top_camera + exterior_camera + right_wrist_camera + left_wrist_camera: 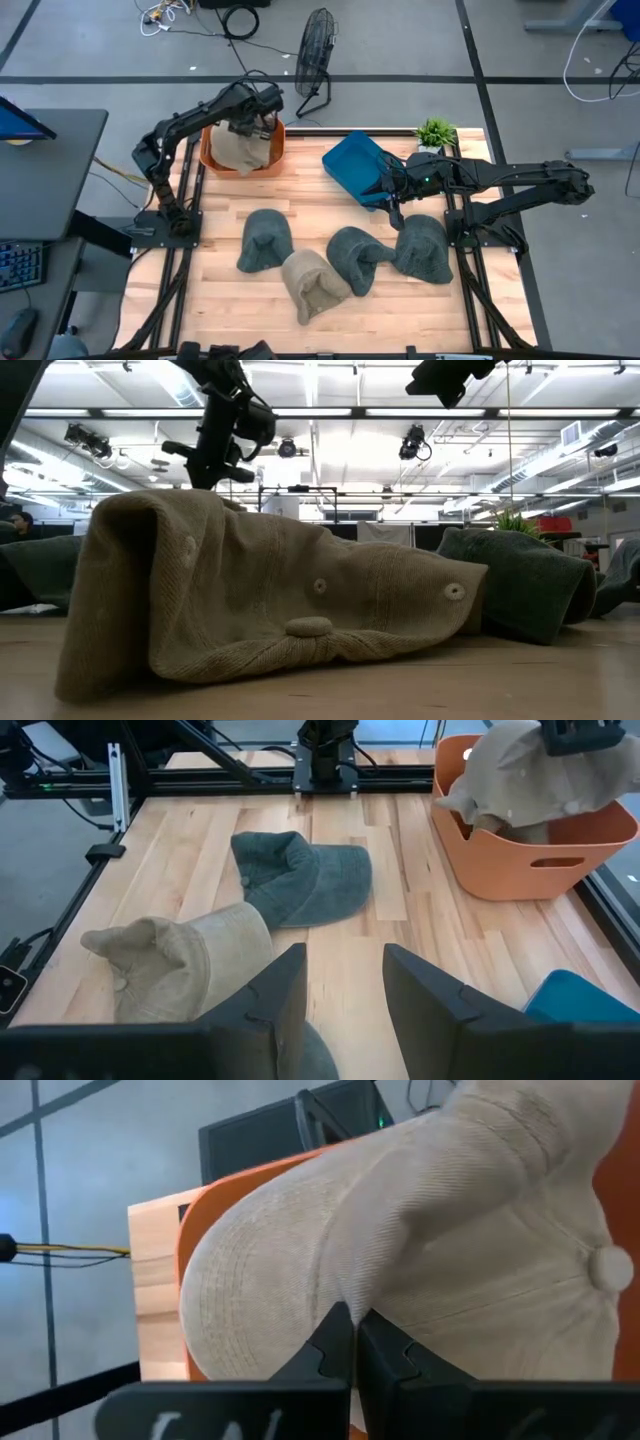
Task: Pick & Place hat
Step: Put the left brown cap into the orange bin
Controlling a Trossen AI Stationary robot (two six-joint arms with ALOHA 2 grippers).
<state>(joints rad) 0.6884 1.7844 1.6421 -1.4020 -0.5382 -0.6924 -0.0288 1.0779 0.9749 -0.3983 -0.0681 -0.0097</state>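
A beige hat hangs over the orange basket at the table's far left, with my left gripper shut on it from above. Four more hats lie flat on the near half of the table: a dark green one, a beige one, and two more dark green ones. My right gripper is open. It hovers by the blue bin, above the rightmost hats, and touches nothing. My left gripper pinches a raised fold of the beige hat's crown between its two shut fingers, coming from above and pointing down. The hat hangs below the fingers. Its lower part sits inside the orange basket's rim, and its top button faces sideways.
The blue bin lies tilted at the table's far right, next to a small potted plant. A fan stands on the floor beyond the far edge. Bare wood shows between the basket and the hats. A desk stands left of the table.
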